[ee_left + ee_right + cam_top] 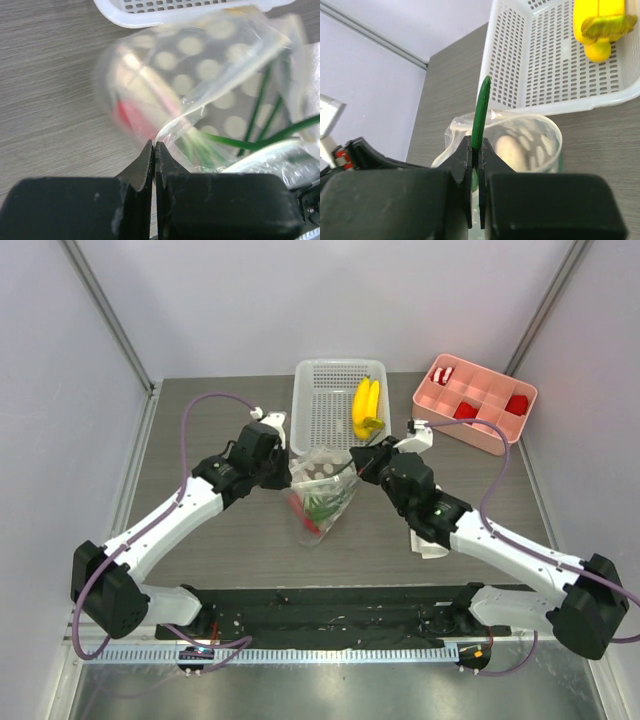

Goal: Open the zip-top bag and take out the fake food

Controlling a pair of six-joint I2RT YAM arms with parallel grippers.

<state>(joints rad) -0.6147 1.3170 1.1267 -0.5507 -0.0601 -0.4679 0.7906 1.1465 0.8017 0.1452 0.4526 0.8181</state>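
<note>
The zip-top bag (322, 488), clear with white dots, is held up between both arms just in front of the basket. My left gripper (154, 145) is shut on the rim of the bag (200, 75), where red chili (131, 116) and green stems (265, 140) show inside. My right gripper (476, 143) is shut on a thin green stem (481, 112) that sticks up above the open mouth of the bag (540, 125). A white radish (512, 150) lies inside. A yellow banana bunch (367, 408) rests in the basket.
The white perforated basket (320, 410) stands right behind the bag. A pink tray (478, 425) with red blocks sits at the back right. A white cloth (432, 545) lies under the right arm. Grey walls close both sides.
</note>
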